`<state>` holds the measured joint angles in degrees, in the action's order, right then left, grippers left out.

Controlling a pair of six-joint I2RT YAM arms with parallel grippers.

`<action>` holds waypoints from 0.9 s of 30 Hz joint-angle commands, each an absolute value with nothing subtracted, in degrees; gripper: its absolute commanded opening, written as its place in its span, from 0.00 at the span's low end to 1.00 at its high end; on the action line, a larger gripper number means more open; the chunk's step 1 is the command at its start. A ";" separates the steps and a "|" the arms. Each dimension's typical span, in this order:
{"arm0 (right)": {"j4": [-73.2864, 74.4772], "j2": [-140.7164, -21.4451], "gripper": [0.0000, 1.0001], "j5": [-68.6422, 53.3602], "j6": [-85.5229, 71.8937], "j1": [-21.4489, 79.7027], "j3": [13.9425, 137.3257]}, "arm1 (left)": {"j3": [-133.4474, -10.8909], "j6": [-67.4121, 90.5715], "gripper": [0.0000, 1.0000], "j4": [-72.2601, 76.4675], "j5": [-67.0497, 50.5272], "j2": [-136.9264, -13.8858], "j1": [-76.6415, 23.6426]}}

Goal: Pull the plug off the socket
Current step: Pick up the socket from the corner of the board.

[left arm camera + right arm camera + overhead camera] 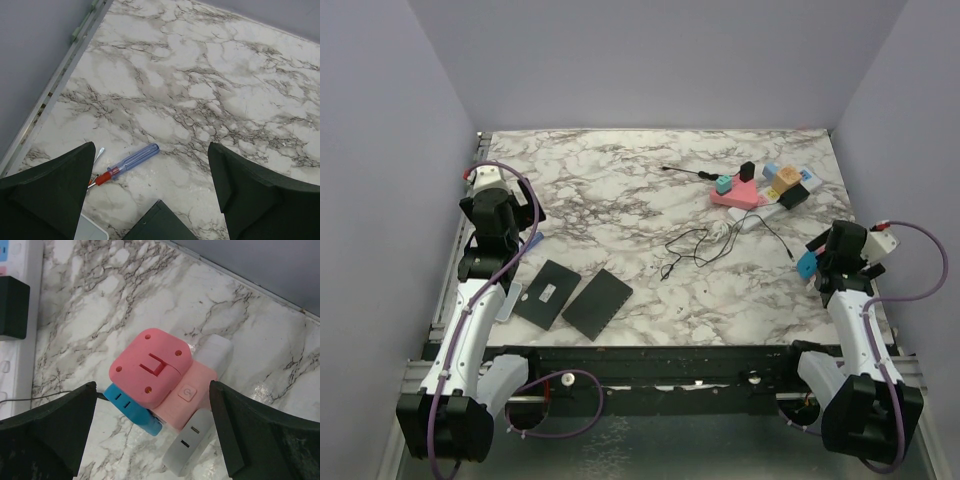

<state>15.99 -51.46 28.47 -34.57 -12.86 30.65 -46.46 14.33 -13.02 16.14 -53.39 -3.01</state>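
- The left gripper (508, 214) hangs at 9 o'clock of the marble table (620, 180). Its jaws are spread wide with nothing between them.
- In the left wrist view, the left gripper (151, 145) frames bare marble. A screwdriver (131, 161) with a clear blue handle lies flat toward 7 o'clock.
- The right gripper (817, 258) sits at 3 o'clock of the table, its jaws also spread wide and gripping nothing.
- In the right wrist view, the right gripper (152, 385) straddles a pink cube adapter (150, 367). Both fingers stand apart from it.
- A blue piece (131, 410) juts from under the cube at 7 o'clock, and a white block (212, 354) sits at 2 o'clock.
- The socket (760, 214) lies at 2 o'clock of the table, slanting toward the far right corner, with several coloured blocks on it.
- In the right wrist view, the socket (22, 285) runs down the left edge, at 10 o'clock from the cube.
- A black plug (12, 307) sits in the socket. The overhead view shows this black plug (793, 195) too.
- A thin black cable (692, 245) loops near the table's middle.
- At 7 o'clock lie a black pad (548, 293) and a second black pad (597, 302), side by side.
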 commanded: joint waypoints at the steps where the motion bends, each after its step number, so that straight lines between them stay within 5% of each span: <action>1: 19.05 -51.69 1.00 29.78 -36.19 -13.25 31.21 | -45.99 13.71 0.99 -13.45 14.59 -53.30 -2.85; 16: 21.28 -48.90 1.00 16.14 -34.96 -13.19 30.08 | -46.01 13.39 0.99 -13.49 14.28 -53.57 -4.48; 27: 17.61 -50.37 0.91 1.97 -34.89 -11.65 27.09 | -45.99 13.53 0.99 -13.53 13.81 -54.53 -4.62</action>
<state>16.27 -49.43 10.96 -34.33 -12.91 29.61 -46.44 14.00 -12.99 15.42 -53.95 -4.25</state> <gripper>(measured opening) 0.913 0.988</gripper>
